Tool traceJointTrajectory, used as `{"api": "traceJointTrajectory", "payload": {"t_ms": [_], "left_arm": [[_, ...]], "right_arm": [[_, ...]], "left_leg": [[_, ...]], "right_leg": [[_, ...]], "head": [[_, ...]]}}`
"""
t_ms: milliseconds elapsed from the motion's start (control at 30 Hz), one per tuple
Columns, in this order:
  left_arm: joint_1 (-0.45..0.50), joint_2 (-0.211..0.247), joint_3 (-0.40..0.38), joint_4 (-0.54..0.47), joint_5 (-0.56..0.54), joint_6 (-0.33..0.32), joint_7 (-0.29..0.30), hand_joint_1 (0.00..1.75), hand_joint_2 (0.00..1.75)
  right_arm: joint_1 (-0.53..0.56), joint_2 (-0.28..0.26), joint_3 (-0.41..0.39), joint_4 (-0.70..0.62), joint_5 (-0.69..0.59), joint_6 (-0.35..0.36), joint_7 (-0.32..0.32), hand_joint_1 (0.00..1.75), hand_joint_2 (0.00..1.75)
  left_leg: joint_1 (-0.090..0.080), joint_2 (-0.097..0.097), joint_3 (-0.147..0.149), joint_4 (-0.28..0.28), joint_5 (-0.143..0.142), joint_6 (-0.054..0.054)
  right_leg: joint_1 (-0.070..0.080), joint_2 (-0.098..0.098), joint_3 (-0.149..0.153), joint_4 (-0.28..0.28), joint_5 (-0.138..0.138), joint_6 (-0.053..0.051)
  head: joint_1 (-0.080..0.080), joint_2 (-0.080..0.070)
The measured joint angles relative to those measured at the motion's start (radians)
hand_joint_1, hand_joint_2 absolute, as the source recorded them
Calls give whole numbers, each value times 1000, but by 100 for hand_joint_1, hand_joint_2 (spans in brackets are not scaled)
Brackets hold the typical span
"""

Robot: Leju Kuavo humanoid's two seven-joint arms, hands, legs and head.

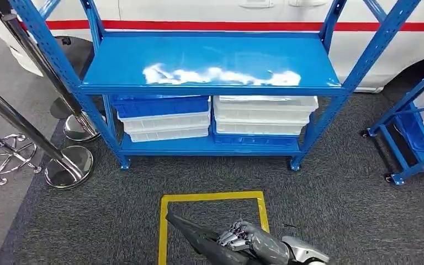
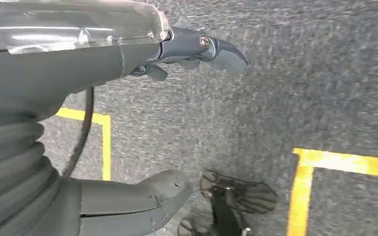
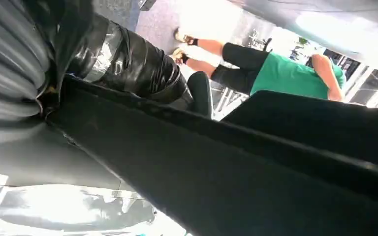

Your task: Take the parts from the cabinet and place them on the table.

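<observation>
Setting: A blue metal shelf unit [image 1: 210,61] stands ahead of the robot on dark grey carpet, with a white vehicle body with a red stripe [image 1: 254,25] just behind it.
Top shelf: Bare blue surface with bright glare; nothing rests on it.
Lower shelf: Stacked bins, a blue and white stack [image 1: 163,117] on the left and a white stack [image 1: 264,115] on the right.
Floor mark: A yellow taped square [image 1: 212,199] lies near the robot, between it and the shelf.
Right hand: The right hand [image 1: 248,240] sits low in the head view, near edge, fingers wrapped around a long dark part [image 1: 199,238] that points left and away. The right wrist view shows that dark part [image 3: 236,167] close up, with a person in a green top [image 3: 285,73] beyond it.
Left hand: The left hand [image 2: 192,49] hangs over the carpet with nothing in it, fingers and thumb apart.
Stage: Likely carrying the part toward its drop-off; no table is visible.
Risk, swing: The long part sticks out past the hand and could strike the shelf frame or the chrome barrier posts [image 1: 69,165] at the left if the robot turns.
Risk, grip: Held toward one end, it may tilt or slip.
Risk, bystander: The person stands near enough that a turn needs care.
</observation>
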Motion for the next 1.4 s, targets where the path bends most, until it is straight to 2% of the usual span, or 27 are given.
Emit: {"api": "traceJointTrajectory", "payload": {"t_ms": [33, 67, 133, 200, 267, 333, 367, 400, 467, 500, 567, 600, 667, 700, 767, 833, 867, 900, 967, 1000, 1033, 1067, 1200, 1267, 1300, 1367, 1400], "left_arm": [[0, -3, 0, 0, -4, -3, 0, 0, 175], [1, -5, 0, 0, -7, -4, 0, 0, 175], [1, -6, 0, 0, -10, -6, 0, 0, 175], [3, -6, 0, 0, -16, -7, -1, 0, 175], [5, -7, 0, 0, -22, -7, -2, 0, 175], [3, -7, 0, 0, -24, -4, 7, 0, 175], [3, -8, 0, 0, -23, -2, 18, 0, 175], [3, -8, 2, 0, -23, -2, 32, 0, 175], [3, -7, 6, 0, -23, 2, 65, 0, 175], [2, -6, 8, 0, -24, 5, 78, 0, 175], [-1, 1, 9, 0, -32, 17, 106, 0, 175], [2, 4, 13, 0, -34, 35, 111, 0, 175], [4, 11, 21, -1, -50, 94, 106, 0, 175], [7, 11, 24, 0, -52, 109, 106, 0, 175], [6, 17, 32, -1, -55, 124, 109, 0, 175], [9, 18, 38, -1, -61, 128, 113, 0, 175], [10, 18, 43, -1, -61, 129, 117, 0, 175], [10, 18, 48, -1, -61, 130, 121, 0, 175], [8, 18, 54, -1, -60, 135, 127, 0, 175], [7, 18, 58, -1, -59, 138, 127, 0, 175], [6, 18, 63, -1, -60, 140, 126, 0, 175], [6, 18, 67, -1, -61, 142, 122, 0, 175], [-4, 18, 72, -1, -72, 143, 109, 0, 175], [-5, 15, 72, -1, -77, 143, 109, 0, 175], [-3, 15, 72, -1, -82, 143, 109, 0, 175], [-1, 14, 72, -1, -94, 143, 113, 0, 175], [1, 12, 72, -1, -100, 143, 117, 0, 175]], "right_arm": [[-2, 0, 0, 0, 0, 0, 0, 175, 175], [-2, 0, 0, 0, 0, 2, -1, 175, 175], [-3, 0, 0, 0, -1, 5, 0, 175, 175], [-3, 1, 0, 0, -1, 6, 0, 175, 175], [-3, 1, 0, 0, -1, 5, 0, 175, 175], [-2, 2, 0, 0, -1, 7, 0, 175, 175], [-3, 2, 0, 1, -1, 9, 0, 175, 175], [-4, 2, 0, 1, -1, 10, 0, 175, 175], [-9, 3, 0, 1, -1, 13, -1, 175, 175], [-13, 3, 0, 1, -1, 17, -2, 175, 175], [-23, 3, 0, 1, -19, 24, -3, 175, 175], [-27, 4, 0, 0, -26, 25, -6, 175, 175], [-22, 4, -5, -12, -24, 11, -13, 175, 175], [-18, 4, -9, -19, -20, 5, -14, 175, 175], [-3, 4, -23, -30, -15, -8, -18, 175, 175], [6, 3, -33, -36, -11, -13, -20, 175, 175], [14, 2, -38, -39, -7, -18, -22, 175, 175], [19, 1, -42, -40, -5, -18, -23, 175, 175], [24, -1, -51, -44, -3, -20, -26, 175, 175], [24, -3, -58, -47, -3, -21, -26, 175, 175], [23, -5, -63, -50, -2, -20, -26, 175, 175], [23, -6, -65, -52, -2, -19, -25, 175, 175], [23, -10, -74, -64, -6, -20, -17, 175, 175], [21, -11, -74, -69, -6, -21, -13, 175, 175], [20, -10, -75, -70, -6, -24, -12, 175, 175], [22, -10, -75, -73, -2, -34, -4, 175, 175], [26, -10, -74, -76, 1, -41, 1, 175, 175]], "left_leg": [[-3, -1, -8, 6, 6, -5], [-4, -2, -10, 7, 13, -12], [-1, -1, -18, 5, 30, -24], [1, -3, -29, 11, 26, -35], [3, -7, -60, 91, -81, -44], [3, -7, -103, 255, -174, -54], [4, -7, -114, 309, -175, -57], [4, -7, -111, 335, -142, -57], [3, -8, -46, 259, -53, -50], [2, -8, 14, 173, -38, -42], [-2, -67, 135, -1, -85, -18], [-4, -58, 142, -30, -95, -21], [-8, -44, 132, -32, -90, -15], [4, -35, 127, -46, -77, -7], [6, -13, 120, -48, -64, 6], [4, 9, 105, -42, -58, 7], [4, 20, 97, -38, -56, 6], [4, 29, 93, -33, -55, 5], [5, 49, 84, -20, -57, 0], [6, 57, 83, -13, -61, -5], [7, 66, 86, -9, -65, -12], [1, 71, 82, -7, -66, -20], [2, 97, 87, -11, -61, -43], [7, 33, 62, 40, -112, -50], [9, 7, 25, 127, -165, -53], [9, -8, -50, 291, -231, -54], [9, -8, -66, 326, -228, -53]], "right_leg": [[4, 0, 69, -98, -30, -7], [8, 0, 100, -164, -50, -13], [12, 1, 91, -164, -48, -17], [1, -6, 74, -173, -25, -41], [3, -6, 49, -171, -6, -58], [7, -7, 18, -167, 11, -59], [8, -7, 6, -164, 19, -59], [9, -8, -8, -160, 27, -58], [12, -8, -35, -147, 39, -56], [13, -7, -44, -142, 45, -54], [17, 5, -53, -138, 56, -43], [15, 7, -56, -137, 65, -36], [12, 18, -64, -140, 80, -24], [19, 23, -67, -138, 84, -17], [10, 17, -104, -63, 12, -12], [4, 15, -166, 99, -78, -1], [2, 14, -187, 161, -101, 4], [-1, 12, -185, 175, -98, 8], [-7, 0, -106, 61, -36, 12], [-9, -16, -47, -34, 0, 13], [-7, -49, -4, -119, 3, 10], [5, -53, 0, -126, 3, -1], [5, -18, -12, -135, 15, -35], [1, -7, -16, -138, 23, -47], [2, 2, -20, -138, 26, -51], [6, 22, -27, -137, 30, -57], [9, 35, -29, -137, 32, -57]], "head": [[0, 0], [-1, 0], [0, 0], [0, 0], [0, 0], [-1, 0], [0, 0], [-1, 0], [-1, 0], [-1, 0], [0, 0], [0, 0], [0, 0], [0, 0], [0, 0], [0, 0], [0, 0], [0, 0], [0, 0], [0, 0], [0, 0], [0, 0], [0, 0], [0, 0], [0, 0], [0, 0], [0, 0]]}}
